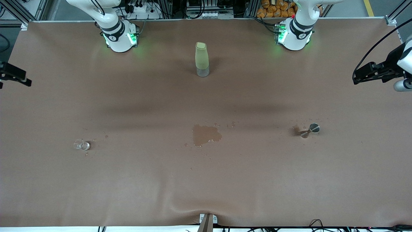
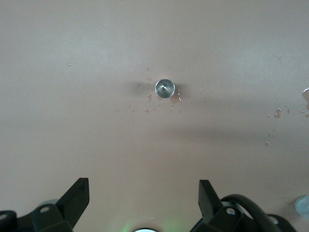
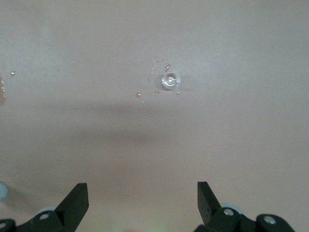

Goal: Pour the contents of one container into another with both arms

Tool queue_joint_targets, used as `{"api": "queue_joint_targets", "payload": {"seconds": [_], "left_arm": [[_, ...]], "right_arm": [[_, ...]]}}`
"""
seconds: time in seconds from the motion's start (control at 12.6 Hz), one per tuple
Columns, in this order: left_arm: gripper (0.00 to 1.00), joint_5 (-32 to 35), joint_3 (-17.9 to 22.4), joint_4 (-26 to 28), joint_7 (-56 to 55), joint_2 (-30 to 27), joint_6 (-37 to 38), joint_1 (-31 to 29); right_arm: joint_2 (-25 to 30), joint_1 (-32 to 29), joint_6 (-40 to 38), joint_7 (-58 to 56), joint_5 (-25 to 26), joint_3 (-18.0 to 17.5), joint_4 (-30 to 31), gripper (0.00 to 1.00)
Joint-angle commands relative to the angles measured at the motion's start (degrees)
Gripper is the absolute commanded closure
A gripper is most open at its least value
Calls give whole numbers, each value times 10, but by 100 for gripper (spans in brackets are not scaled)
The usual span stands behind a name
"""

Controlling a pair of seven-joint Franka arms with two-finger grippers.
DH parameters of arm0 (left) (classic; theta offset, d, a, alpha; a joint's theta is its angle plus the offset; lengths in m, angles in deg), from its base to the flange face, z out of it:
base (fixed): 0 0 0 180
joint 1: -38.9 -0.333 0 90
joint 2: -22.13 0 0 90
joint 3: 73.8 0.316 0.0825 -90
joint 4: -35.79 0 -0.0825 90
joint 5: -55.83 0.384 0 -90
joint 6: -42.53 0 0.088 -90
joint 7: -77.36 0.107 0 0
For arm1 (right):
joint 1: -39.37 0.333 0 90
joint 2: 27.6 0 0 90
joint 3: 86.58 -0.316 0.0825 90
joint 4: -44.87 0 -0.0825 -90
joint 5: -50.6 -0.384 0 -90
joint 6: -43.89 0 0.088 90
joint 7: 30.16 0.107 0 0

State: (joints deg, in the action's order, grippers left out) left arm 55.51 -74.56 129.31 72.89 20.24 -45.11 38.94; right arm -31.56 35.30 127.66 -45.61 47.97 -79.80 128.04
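Centrally, a wet puddle (image 1: 206, 134) stains the brown table cover (image 1: 206, 180); I place the rest from it. A tall green-sleeved bottle (image 1: 202, 59) stands upright, farther from the front camera than the puddle. A small clear glass (image 1: 81, 144) sits toward the right arm's end, a metal jigger (image 1: 311, 129) toward the left arm's end, droplets scattered round both. Left gripper (image 2: 144, 193) hangs over the jigger, fingers spread, empty. Right gripper (image 3: 143, 193) hangs over the glass, likewise spread and empty.
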Motion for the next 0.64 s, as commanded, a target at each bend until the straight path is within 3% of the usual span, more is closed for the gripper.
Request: {"api": "queue_joint_targets", "payload": {"seconds": [0.0, 0.56], "left_arm": [[0, -17, -1, 24, 29, -4, -8, -21], [0, -143, -1, 168, 291, -2, -143, -131]], "right_arm": [[-31, -47, 27, -71, -11, -5, -9, 0], [-113, -160, 92, -317, -109, -5, -10, 0]]}}
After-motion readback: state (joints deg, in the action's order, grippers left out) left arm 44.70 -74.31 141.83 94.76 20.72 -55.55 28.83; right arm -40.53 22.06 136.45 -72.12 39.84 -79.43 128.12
